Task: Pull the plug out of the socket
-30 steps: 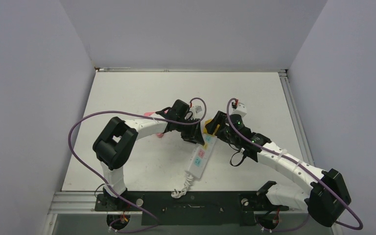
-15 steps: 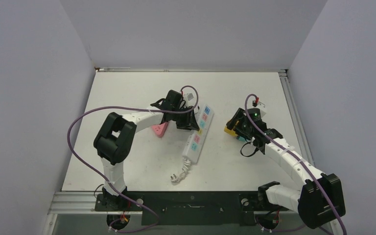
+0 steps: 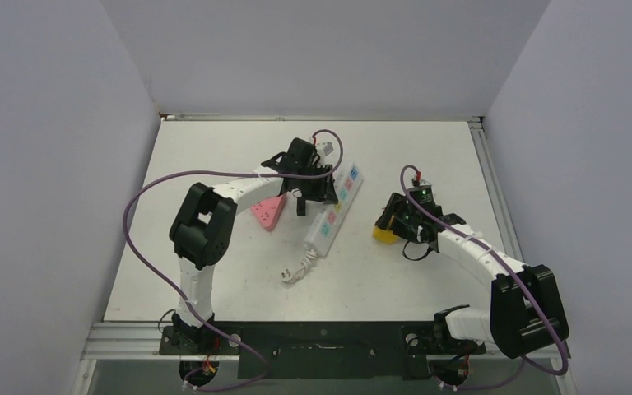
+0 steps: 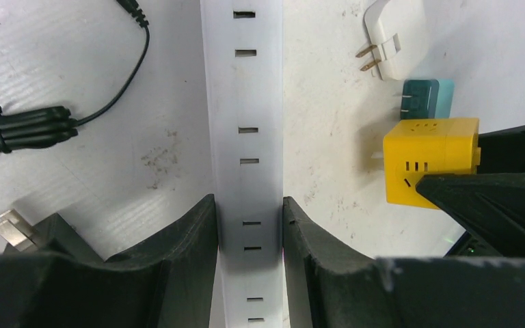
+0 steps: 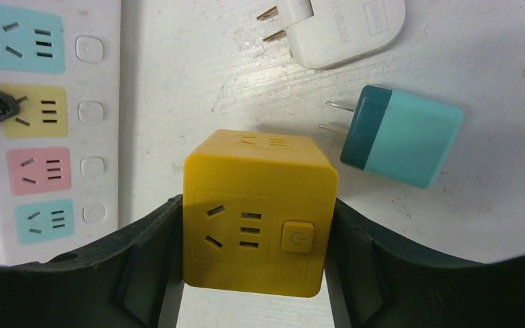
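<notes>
The socket, a long white power strip (image 3: 332,211) with pastel outlets, lies slanted at mid-table, with its short cord trailing toward the near edge. My left gripper (image 3: 317,191) is shut across the strip's sides; in the left wrist view the pads (image 4: 202,229) press the strip (image 4: 248,137). The plug is a yellow cube (image 3: 384,230), apart from the strip and to its right. My right gripper (image 3: 392,220) is shut on it; in the right wrist view (image 5: 256,232) the jaws hug the cube (image 5: 260,205). The strip's outlets (image 5: 41,113) show at left with nothing plugged in.
A teal adapter (image 5: 400,135) and a white plug (image 5: 342,31) lie loose on the table just beyond the yellow cube. A pink object (image 3: 268,212) lies left of the strip. A black bundled cable (image 4: 27,126) lies on the table left of the strip.
The yellow cube has come off the strip and moved right with my right gripper. My left gripper has carried the strip away toward the back.
</notes>
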